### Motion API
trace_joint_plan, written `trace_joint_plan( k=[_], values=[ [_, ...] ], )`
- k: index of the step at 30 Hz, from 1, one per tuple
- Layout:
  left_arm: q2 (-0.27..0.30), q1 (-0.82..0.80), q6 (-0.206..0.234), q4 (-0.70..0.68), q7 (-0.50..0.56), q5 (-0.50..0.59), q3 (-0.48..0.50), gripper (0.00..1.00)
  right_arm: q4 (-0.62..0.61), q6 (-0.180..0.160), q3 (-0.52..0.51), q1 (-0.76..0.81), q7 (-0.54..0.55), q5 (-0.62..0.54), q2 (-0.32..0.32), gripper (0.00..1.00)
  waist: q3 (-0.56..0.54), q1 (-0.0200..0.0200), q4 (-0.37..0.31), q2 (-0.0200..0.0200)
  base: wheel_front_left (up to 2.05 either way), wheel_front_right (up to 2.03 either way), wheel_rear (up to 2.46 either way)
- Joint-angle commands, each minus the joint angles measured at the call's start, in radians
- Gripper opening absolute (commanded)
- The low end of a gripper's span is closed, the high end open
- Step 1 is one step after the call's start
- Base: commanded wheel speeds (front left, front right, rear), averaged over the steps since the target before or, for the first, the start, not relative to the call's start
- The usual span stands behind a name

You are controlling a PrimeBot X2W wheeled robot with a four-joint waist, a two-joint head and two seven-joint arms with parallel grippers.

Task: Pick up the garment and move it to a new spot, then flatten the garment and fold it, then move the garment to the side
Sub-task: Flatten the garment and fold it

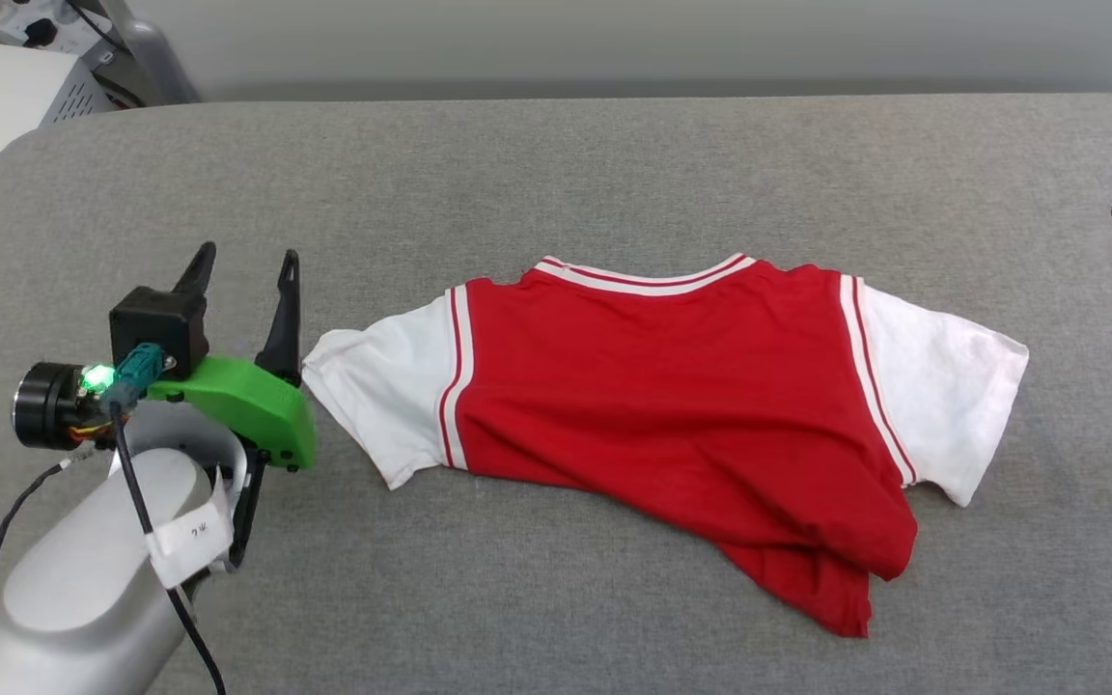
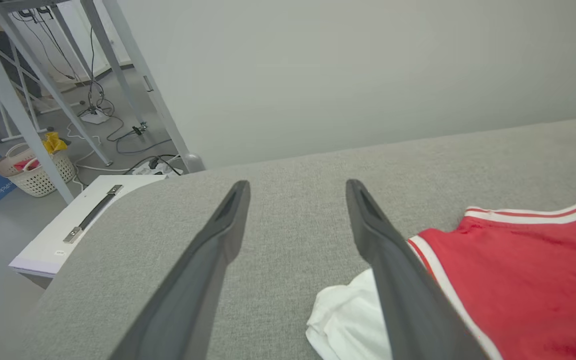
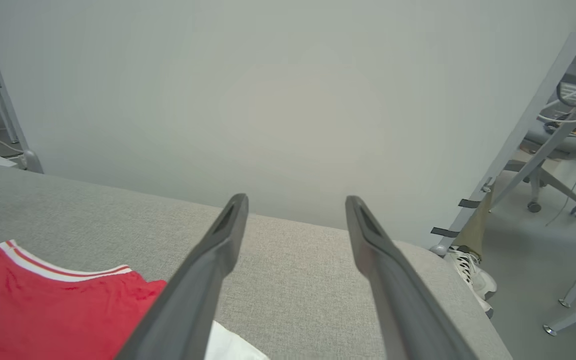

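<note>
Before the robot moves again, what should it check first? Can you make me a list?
1. The left gripper is open and empty: ok.
2. The right gripper is open and empty: ok.
3. The shirt lies wholly on the grey table: ok.
4. The white sleeve is clear of the left gripper: cannot tell, they are very close.
5. The shirt is flat: not ok, its hem is bunched and crooked.
</note>
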Motion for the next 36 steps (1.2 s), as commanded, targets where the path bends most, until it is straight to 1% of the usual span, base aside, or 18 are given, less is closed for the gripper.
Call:
trace_joint_plan(
  k=[1,3,5,6,9,10,11,13,15,17,21,23,30,32,33,34,35,36],
  values=[
    [-0.016,0.044,0.029,-0.045,-0.005,0.044,0.041,1.00,0.007,-0.001,0.021,-0.030,0.054,0.040,-0.036,1.00,0.005,0.0000,0.016,0.0000,0.00,0.00,0.00],
    [-0.032,0.102,0.062,-0.110,-0.005,0.100,0.103,1.00,0.014,-0.001,0.059,-0.059,0.146,0.109,-0.094,1.00,0.015,0.0000,0.024,0.0000,0.00,0.00,0.00],
    [-0.050,0.154,0.083,-0.158,-0.005,0.152,0.159,1.00,0.015,-0.001,0.101,-0.090,0.240,0.176,-0.149,1.00,0.026,0.0000,0.029,0.0000,0.00,0.00,0.00],
    [-0.060,0.174,0.088,-0.174,-0.005,0.176,0.183,1.00,0.019,-0.001,0.121,-0.102,0.286,0.208,-0.173,1.00,0.032,0.0000,0.032,0.0000,0.00,0.00,0.00],
    [-0.103,0.241,0.095,-0.218,-0.005,0.256,0.264,1.00,0.050,-0.001,0.205,-0.142,0.493,0.327,-0.266,1.00,0.052,0.0000,0.042,0.0000,0.00,0.00,0.00],
    [-0.111,0.255,0.097,-0.229,-0.005,0.271,0.278,1.00,0.058,-0.001,0.221,-0.149,0.538,0.351,-0.283,1.00,0.056,0.0000,0.044,0.0000,0.00,0.00,0.00],
    [-0.129,0.281,0.097,-0.250,-0.006,0.300,0.306,1.00,0.071,-0.001,0.248,-0.164,0.619,0.397,-0.313,1.00,0.066,0.0000,0.050,0.0000,0.00,0.00,0.00],
    [-0.159,0.313,0.093,-0.277,-0.006,0.340,0.345,1.00,0.093,-0.001,0.281,-0.182,0.732,0.463,-0.347,1.00,0.081,0.0000,0.057,0.0000,0.00,0.00,0.00],
    [-0.187,0.339,0.079,-0.295,-0.006,0.374,0.375,1.00,0.117,-0.001,0.299,-0.203,0.812,0.503,-0.371,1.00,0.098,0.0000,0.066,0.0000,0.00,0.00,0.00],
    [-0.213,0.358,0.062,-0.300,-0.006,0.404,0.402,1.00,0.141,-0.001,0.319,-0.223,0.864,0.518,-0.385,1.00,0.114,0.0000,0.074,0.0000,0.00,0.00,0.00],
    [-0.256,0.374,0.020,-0.301,-0.006,0.451,0.443,1.00,0.193,-0.001,0.356,-0.265,0.904,0.517,-0.383,1.00,0.148,0.0000,0.090,0.0000,0.00,0.00,0.00],
    [-0.275,0.371,0.000,-0.301,-0.006,0.472,0.463,1.00,0.223,-0.001,0.373,-0.286,0.907,0.517,-0.369,1.00,0.166,0.0000,0.096,0.0000,0.00,0.00,0.00],
    [-0.334,0.347,-0.064,-0.293,-0.006,0.533,0.517,1.00,0.334,-0.001,0.433,-0.315,0.870,0.513,-0.332,1.00,0.211,0.0000,0.116,0.0000,0.00,0.00,0.00],
    [-0.347,0.343,-0.079,-0.287,-0.006,0.548,0.531,1.00,0.357,-0.001,0.473,-0.300,0.866,0.515,-0.327,1.00,0.215,0.0000,0.119,0.0000,0.00,0.00,0.00],
    [-0.364,0.342,-0.101,-0.276,-0.006,0.565,0.554,1.00,0.378,-0.001,0.527,-0.273,0.857,0.540,-0.322,1.00,0.215,0.0000,0.116,0.0000,0.00,0.00,0.00],
    [-0.367,0.342,-0.108,-0.272,-0.006,0.569,0.560,1.00,0.383,-0.001,0.536,-0.268,0.852,0.551,-0.321,1.00,0.213,0.0000,0.114,0.0000,0.00,0.00,0.00],
    [-0.371,0.344,-0.117,-0.266,-0.006,0.573,0.568,1.00,0.387,-0.001,0.547,-0.266,0.842,0.561,-0.320,0.93,0.208,0.0000,0.110,0.0000,0.00,0.00,0.00],
    [-0.374,0.344,-0.124,-0.260,-0.006,0.576,0.574,1.00,0.387,-0.001,0.553,-0.268,0.828,0.567,-0.320,0.38,0.205,0.0000,0.107,0.0000,0.00,0.00,0.00]
  ],
)
